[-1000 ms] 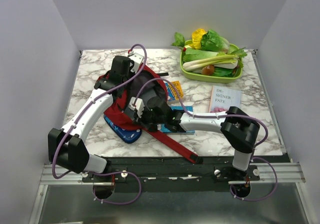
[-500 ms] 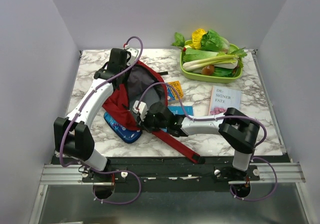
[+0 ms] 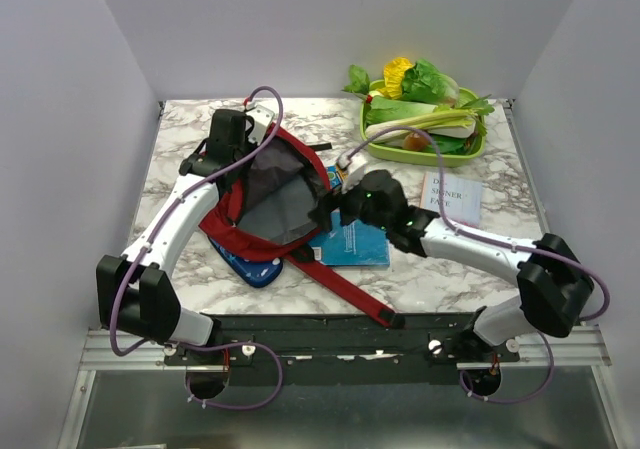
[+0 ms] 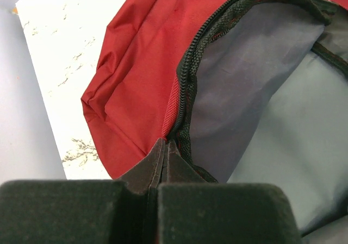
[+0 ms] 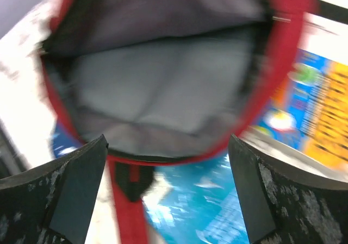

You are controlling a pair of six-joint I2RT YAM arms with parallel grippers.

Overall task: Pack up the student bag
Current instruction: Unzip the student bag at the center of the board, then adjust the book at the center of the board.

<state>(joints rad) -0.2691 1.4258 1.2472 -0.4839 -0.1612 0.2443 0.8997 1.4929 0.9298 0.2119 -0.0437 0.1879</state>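
The student bag (image 3: 275, 189) — a large dark red soft fabric backpack with grey lining — lies left of centre on the white marble-patterned table (image 3: 430, 279), its mouth gaping toward the right. The left gripper (image 4: 165, 144) is clamped on the black zip edge at the bag's far rim, fingers pressed together on the fabric. The right gripper (image 5: 167, 143) hovers just outside the bag's mouth — its fingers (image 5: 60, 189) spread wide, holding nothing. A flat blue book (image 3: 355, 241) lies just right of the bag, and a blue patterned pencil case (image 3: 245, 266) sits partly beneath its near edge.
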